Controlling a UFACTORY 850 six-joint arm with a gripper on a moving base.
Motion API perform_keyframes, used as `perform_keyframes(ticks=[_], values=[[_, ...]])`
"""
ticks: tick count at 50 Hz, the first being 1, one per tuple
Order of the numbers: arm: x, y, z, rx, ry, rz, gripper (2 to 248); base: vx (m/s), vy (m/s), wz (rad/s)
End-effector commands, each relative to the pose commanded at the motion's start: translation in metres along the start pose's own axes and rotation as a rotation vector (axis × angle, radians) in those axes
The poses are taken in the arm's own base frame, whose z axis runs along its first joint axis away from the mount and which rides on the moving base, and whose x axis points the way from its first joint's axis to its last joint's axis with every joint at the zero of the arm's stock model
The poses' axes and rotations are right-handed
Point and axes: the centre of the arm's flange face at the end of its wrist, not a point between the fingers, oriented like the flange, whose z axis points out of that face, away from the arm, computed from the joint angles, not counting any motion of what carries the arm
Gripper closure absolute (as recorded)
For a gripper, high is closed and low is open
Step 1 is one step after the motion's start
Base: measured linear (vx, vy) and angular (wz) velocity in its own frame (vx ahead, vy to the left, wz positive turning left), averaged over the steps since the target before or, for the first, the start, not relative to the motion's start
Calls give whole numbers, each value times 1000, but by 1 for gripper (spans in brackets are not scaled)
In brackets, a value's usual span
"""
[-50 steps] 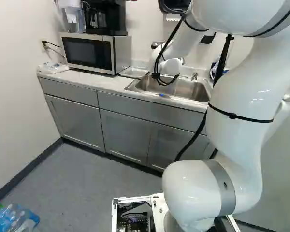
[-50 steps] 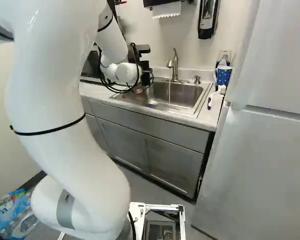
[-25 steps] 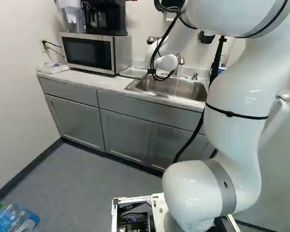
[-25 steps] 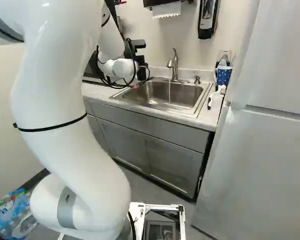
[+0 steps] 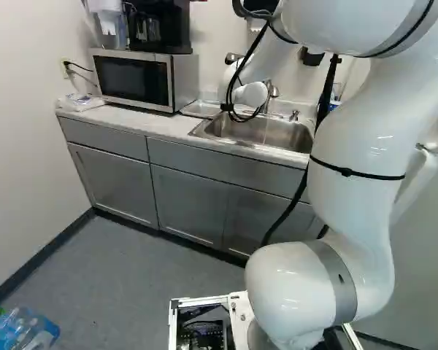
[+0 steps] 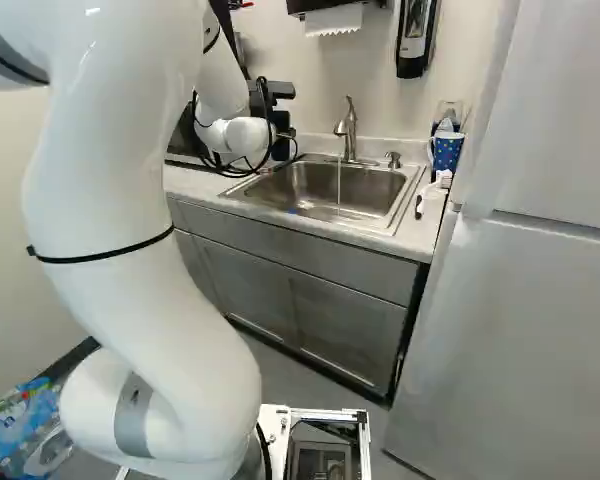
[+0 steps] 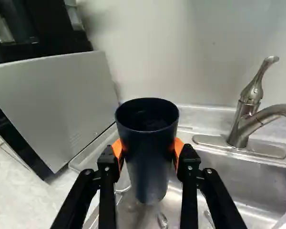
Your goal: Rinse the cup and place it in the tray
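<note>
Compared with one second ago, the white arm (image 5: 358, 160) has shifted a little against its base joint, and its wrist no longer hides the tap (image 6: 348, 130) in the left base view; against half a second ago, it looks nearly the same. The gripper (image 6: 282, 148) pinches a dark cup (image 7: 150, 157) between its orange pads (image 7: 178, 148). The cup is upright, above the sink (image 6: 325, 185) near the tray (image 5: 202, 109), apart from the stream of water (image 6: 339, 180), which runs as before.
</note>
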Motion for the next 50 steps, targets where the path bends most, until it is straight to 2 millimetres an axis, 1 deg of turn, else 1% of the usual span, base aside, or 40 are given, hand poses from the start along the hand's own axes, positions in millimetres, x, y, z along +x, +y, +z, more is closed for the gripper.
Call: perform_keyframes(ticks=[50], values=[[0, 0, 0, 0, 0, 525, 128, 0, 0, 0]])
